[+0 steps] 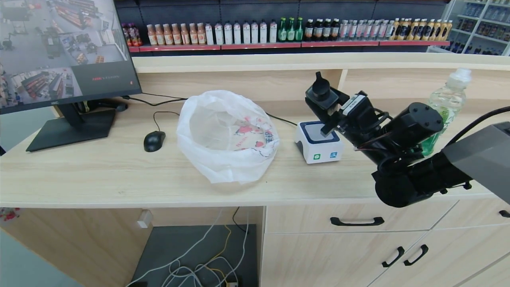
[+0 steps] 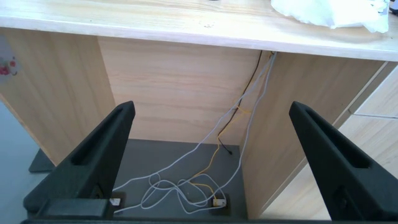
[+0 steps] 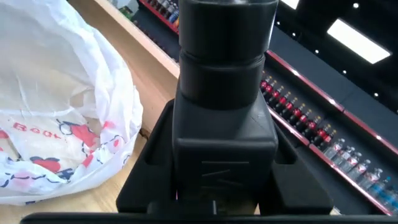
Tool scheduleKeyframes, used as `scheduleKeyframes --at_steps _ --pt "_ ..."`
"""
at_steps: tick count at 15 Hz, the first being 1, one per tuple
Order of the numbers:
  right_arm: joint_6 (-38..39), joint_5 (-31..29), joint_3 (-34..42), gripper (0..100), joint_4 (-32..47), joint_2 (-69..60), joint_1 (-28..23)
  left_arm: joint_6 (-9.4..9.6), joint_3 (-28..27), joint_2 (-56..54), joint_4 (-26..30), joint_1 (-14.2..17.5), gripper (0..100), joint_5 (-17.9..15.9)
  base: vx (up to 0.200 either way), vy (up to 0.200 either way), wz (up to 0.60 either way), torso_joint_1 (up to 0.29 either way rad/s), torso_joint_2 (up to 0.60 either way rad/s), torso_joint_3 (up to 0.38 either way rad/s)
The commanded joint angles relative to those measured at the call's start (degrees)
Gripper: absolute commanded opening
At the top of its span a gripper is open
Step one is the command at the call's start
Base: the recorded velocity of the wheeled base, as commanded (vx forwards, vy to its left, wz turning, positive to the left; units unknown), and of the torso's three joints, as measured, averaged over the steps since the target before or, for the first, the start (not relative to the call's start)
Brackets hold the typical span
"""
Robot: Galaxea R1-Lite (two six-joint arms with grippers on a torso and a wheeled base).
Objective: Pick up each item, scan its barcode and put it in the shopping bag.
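Note:
A black bottle-shaped item [image 1: 321, 94] with a round cap is held above the small white barcode scanner [image 1: 318, 148], with my right gripper [image 1: 330, 113] shut on it. In the right wrist view the black item [image 3: 221, 106] stands between the fingers of the right gripper [image 3: 219, 180], with the white shopping bag [image 3: 56, 124] beside it. The shopping bag [image 1: 227, 135] sits open on the counter, left of the scanner. My left gripper [image 2: 211, 155] hangs open below the counter edge, fingers [image 2: 93, 155] spread wide with nothing between them.
A clear green-tinted drink bottle [image 1: 445, 107] stands at the counter's right behind my right arm. A black mouse [image 1: 154, 140] and a monitor [image 1: 59, 52] are on the left. Loose cables [image 2: 205, 180] lie under the counter [image 1: 99, 175]. Drawers with black handles [image 1: 356, 221] sit below.

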Motion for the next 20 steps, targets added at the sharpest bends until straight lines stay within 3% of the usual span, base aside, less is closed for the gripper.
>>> scheduleKeyframes --at_steps 1,8,20 --pt "-1.0 1.4 -0.7 0 -0.1 2.2 0.0 -0.02 0.0 0.0 0.0 0.0 100 0.0 0.000 0.000 0.00 0.000 0.00 0.000" --pt "-4.9 7.9 0.2 0 -0.1 3.7 -1.5 -0.02 0.0 0.0 0.0 0.0 100 0.0 0.000 0.000 0.00 0.000 0.00 0.000" --pt "-6.4 8.1 0.3 0 -0.1 5.5 -1.9 -0.02 0.0 0.0 0.0 0.0 100 0.0 0.000 0.000 0.00 0.000 0.00 0.000"
